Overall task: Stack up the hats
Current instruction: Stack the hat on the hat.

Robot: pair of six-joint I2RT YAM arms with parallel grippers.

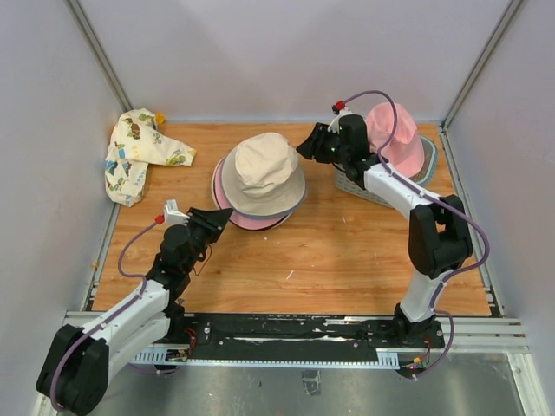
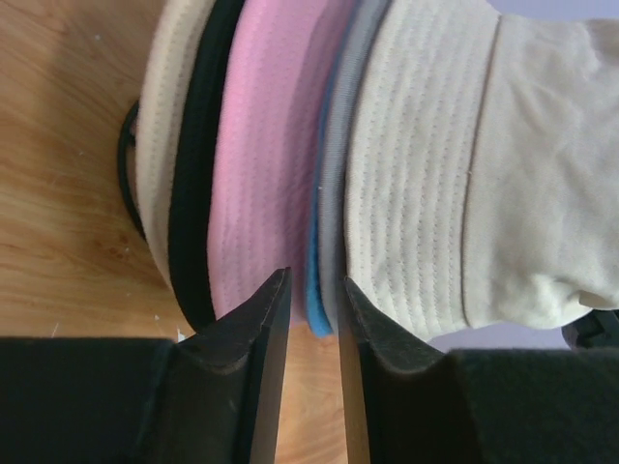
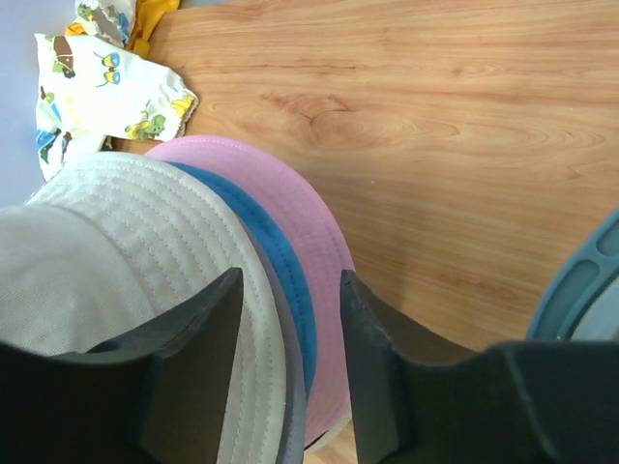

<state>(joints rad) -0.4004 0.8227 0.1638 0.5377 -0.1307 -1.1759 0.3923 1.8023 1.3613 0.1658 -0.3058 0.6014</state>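
**At table centre: stack sits between both grippers, one pink hat apart at right rear**

Top view. The stack of hats [image 1: 260, 182] is mid-table with the cream hat [image 1: 264, 169] uppermost. The left gripper [image 1: 225, 217] points at its near-left brim, and the right gripper [image 1: 305, 146] sits at its far-right side. A separate pink hat [image 1: 399, 140] rests on the basket [image 1: 357, 189], behind and to the right of the right gripper, so I judge the right arm nearer for it. It is round, with no long axis to align to. The right arm covers part of it. I cannot tell whether the grey-blue rim beneath it is basket or another brim. A printed cloth [image 1: 139, 156] lies at left rear; hat or not, unclear.

Left wrist. The jaws are narrowly parted. The blue brim edge [image 2: 317, 311] lies in the gap, not visibly pinched.

Right wrist. The jaws are apart above the stack's brim edges, gripping nothing. The pink hat on the basket is out of frame.
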